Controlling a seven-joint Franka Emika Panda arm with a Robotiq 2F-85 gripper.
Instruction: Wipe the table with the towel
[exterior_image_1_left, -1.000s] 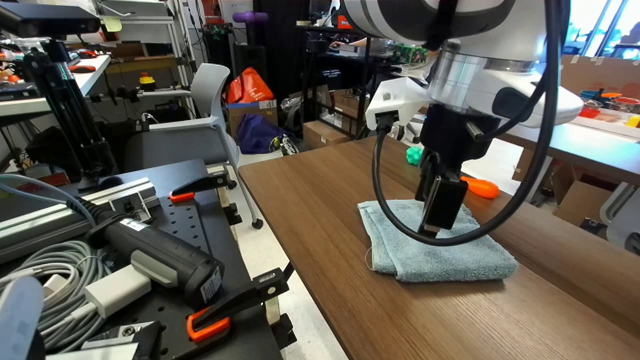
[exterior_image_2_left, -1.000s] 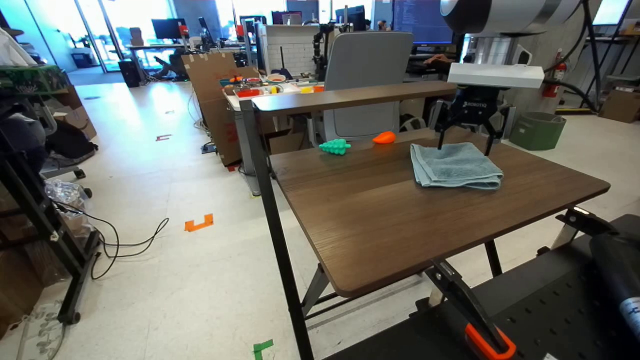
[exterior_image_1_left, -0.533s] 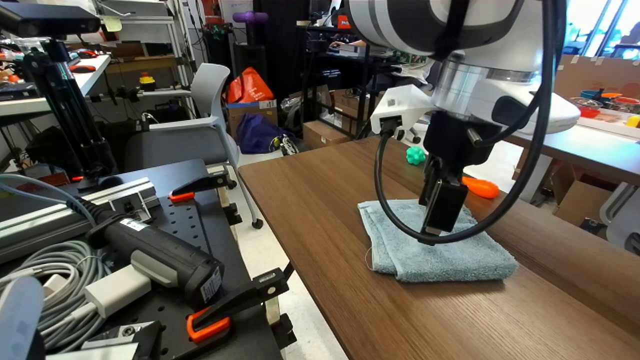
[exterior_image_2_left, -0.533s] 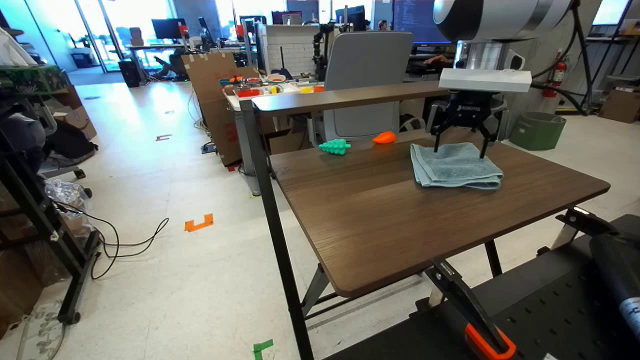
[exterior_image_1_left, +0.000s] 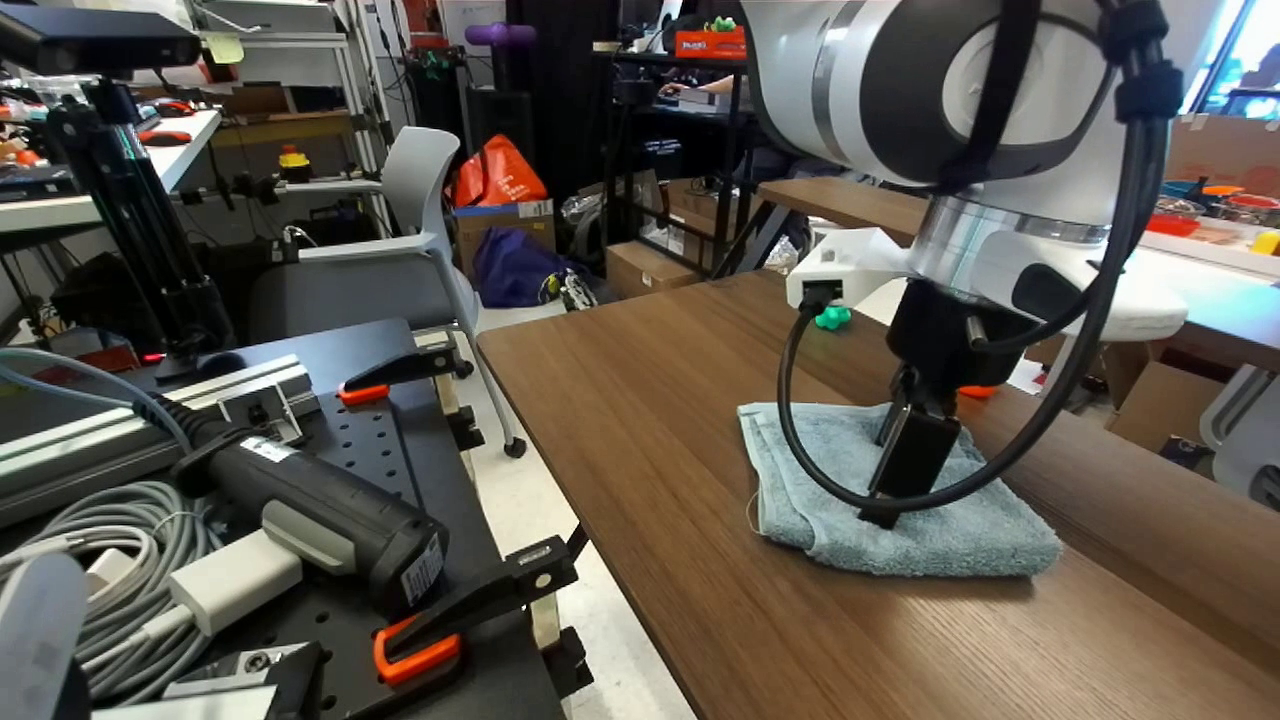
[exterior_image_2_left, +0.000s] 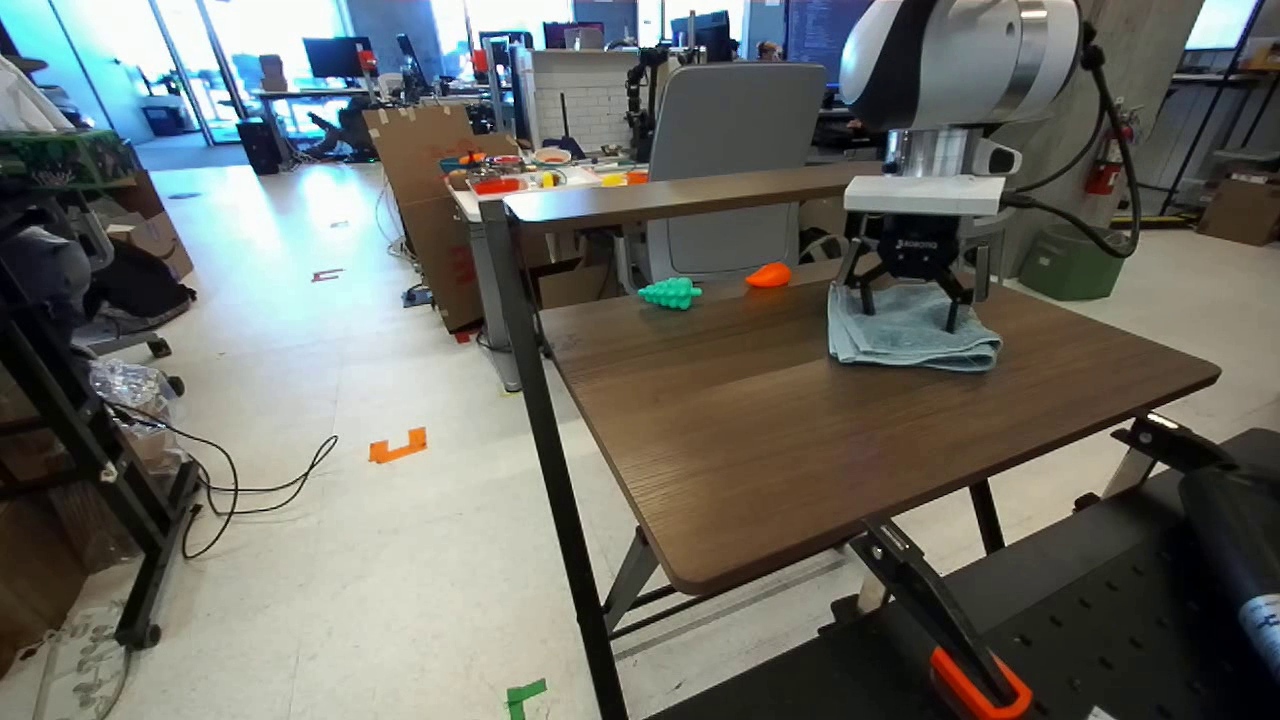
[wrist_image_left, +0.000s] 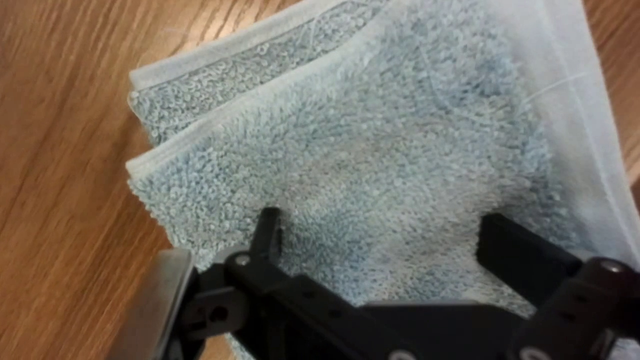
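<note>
Claw (wrist_image_left: 380, 225) wide — two fingers well apart, tips touching top of towel (exterior_image_1_left: 990, 535). Towel folded in layers, lying on brown table (exterior_image_2_left: 780, 440). In both exterior views, green bumpy thing (exterior_image_2_left: 670, 293) and orange thing (exterior_image_2_left: 769, 275) lie near table's far edge — orange one nearer towel. White arm (exterior_image_1_left: 915, 100) reaches over table, claw pointing down at towel.

In an exterior view, pale lettering (exterior_image_2_left: 916, 244) reads ROBOTIQ on the black housing (exterior_image_2_left: 919, 259) just above the fingers (exterior_image_2_left: 952, 316)
</note>
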